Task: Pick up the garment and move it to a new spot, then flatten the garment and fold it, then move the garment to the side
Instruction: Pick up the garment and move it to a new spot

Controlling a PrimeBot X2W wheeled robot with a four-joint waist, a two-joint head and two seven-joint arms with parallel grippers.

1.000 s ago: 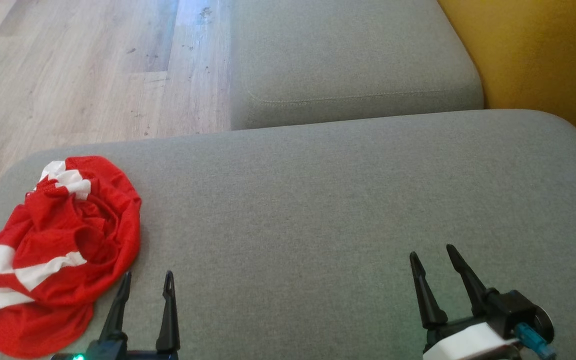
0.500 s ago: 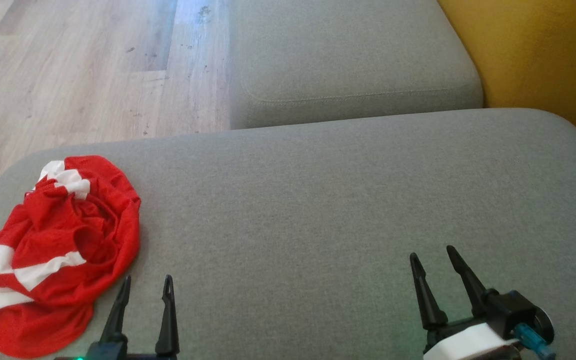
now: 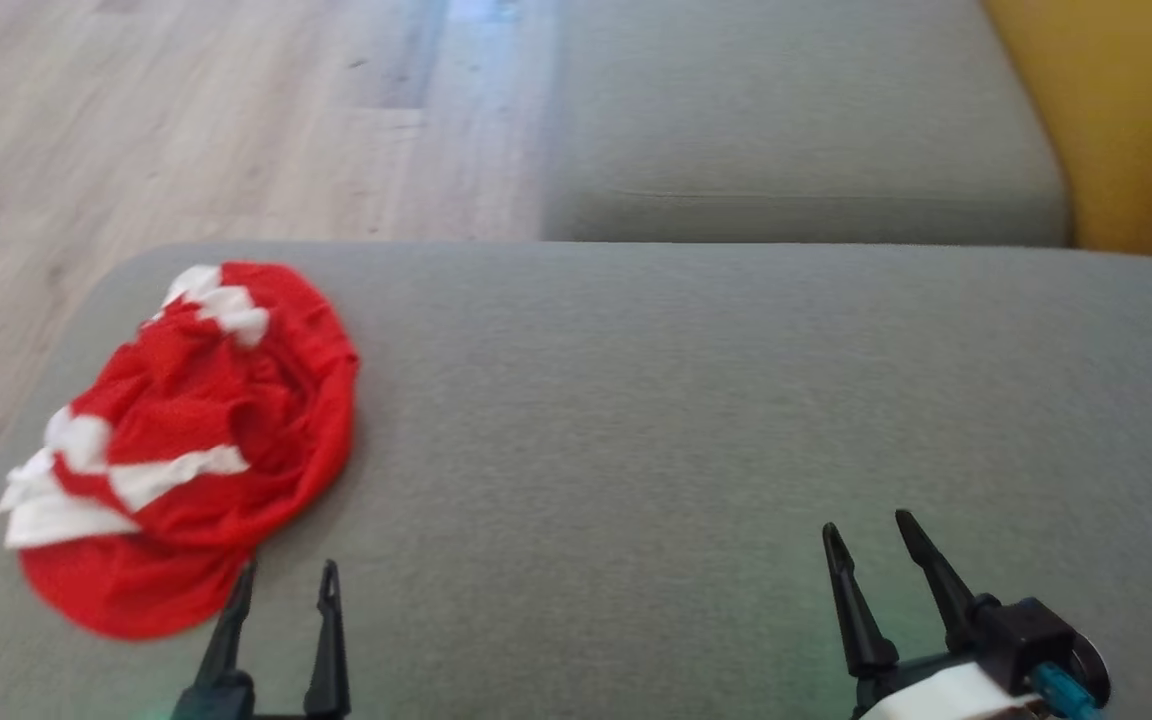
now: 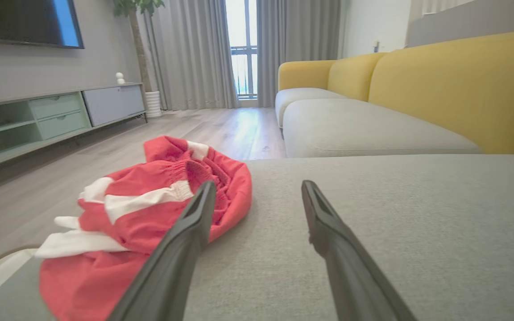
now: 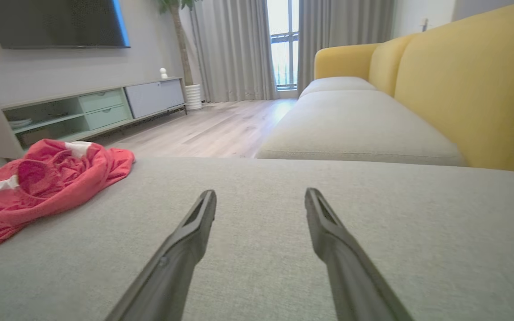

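Observation:
The garment [image 3: 191, 440] is a crumpled heap of red mesh cloth with white stripes, lying near the left end of a grey sofa cushion [image 3: 696, 400]. My left gripper [image 3: 286, 578] stands open just in front of its near right edge, its left fingertip close by the cloth; I cannot tell whether it touches. In the left wrist view the garment [image 4: 150, 209] lies to the left beyond the left gripper [image 4: 257, 185]. My right gripper [image 3: 868, 528] is open over bare cushion, far right of the heap. The right wrist view has the garment [image 5: 43, 183] at far left and the right gripper [image 5: 260, 192] holding nothing.
A second grey cushion [image 3: 796, 130] lies beyond the first, with the yellow sofa back [image 3: 1126, 120] on the right. Wooden floor [image 3: 186, 130] drops away past the cushion's left and far edges. A low TV cabinet [image 4: 51, 116] stands across the room.
The head camera has swung, so the whole picture has shifted right and up. Both grippers stay open and have moved a little relative to the garment and cushion.

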